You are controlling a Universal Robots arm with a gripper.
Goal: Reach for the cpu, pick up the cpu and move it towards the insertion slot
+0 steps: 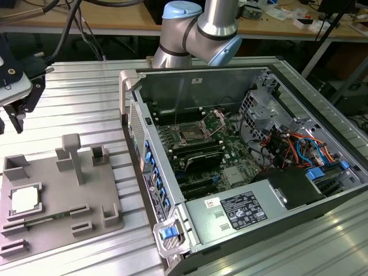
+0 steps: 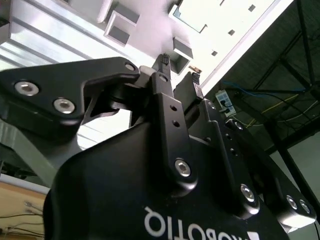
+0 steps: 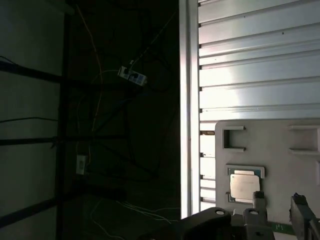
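Observation:
The cpu (image 1: 25, 199) lies flat in a recess of the grey fixture tray (image 1: 57, 195) at the exterior view's left, its pale silvery top facing up. My gripper (image 1: 11, 119) hangs above the table behind the tray, well clear of the chip, open and holding nothing. In the first wrist view the cpu (image 3: 244, 186) sits just beyond one of the two black fingertips (image 3: 258, 196). The second wrist view shows the gripper (image 2: 180, 69) with a gap between its tips. The insertion slot (image 1: 192, 135) is on the motherboard inside the open computer case, its metal frame raised.
The open computer case (image 1: 241, 161) fills the middle and the exterior view's right, with high walls, cables and a power supply (image 1: 241, 210). Upright posts (image 1: 72, 158) and brackets stand on the fixture tray. The ribbed metal table (image 1: 86, 98) ends at an edge (image 3: 190, 100) close to the tray.

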